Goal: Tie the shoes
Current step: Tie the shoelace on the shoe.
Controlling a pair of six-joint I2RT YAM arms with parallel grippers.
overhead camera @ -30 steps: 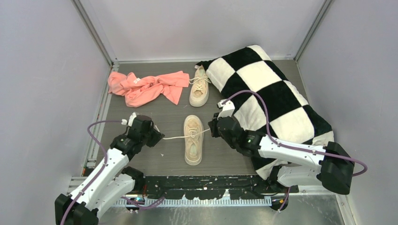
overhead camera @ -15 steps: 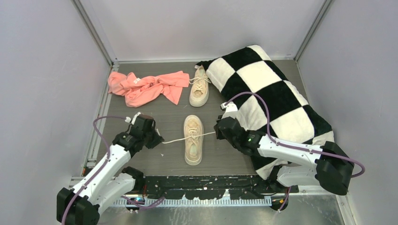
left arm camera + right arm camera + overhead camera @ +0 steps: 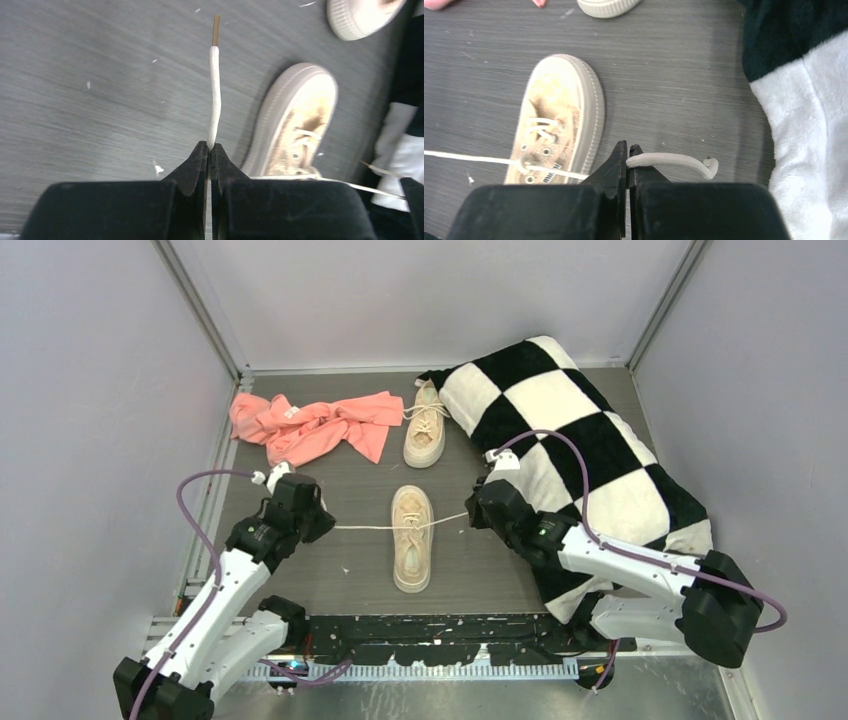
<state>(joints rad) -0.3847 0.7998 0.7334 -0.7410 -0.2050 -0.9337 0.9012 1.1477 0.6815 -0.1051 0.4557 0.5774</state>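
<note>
Two beige sneakers lie on the grey table. The near shoe point(image 3: 411, 537) sits between my arms, toe away from me; the far shoe point(image 3: 426, 427) lies by the pillow with its laces in a bow. My left gripper point(image 3: 327, 526) is shut on the near shoe's left lace point(image 3: 214, 100), whose brown-tipped end sticks out past the jaws. My right gripper point(image 3: 472, 514) is shut on the right lace point(image 3: 669, 160), its short end curling to the right. Both laces run taut and nearly straight from the near shoe's point(image 3: 558, 117) eyelets out to the grippers.
A black-and-white checkered pillow point(image 3: 580, 450) fills the right side, right behind my right arm. A pink cloth point(image 3: 312, 426) lies crumpled at the back left. Grey walls close in the table on three sides.
Both grippers have moved apart, left one further left, right one further right and back. The lace between them is still a taut, nearly straight line.
</note>
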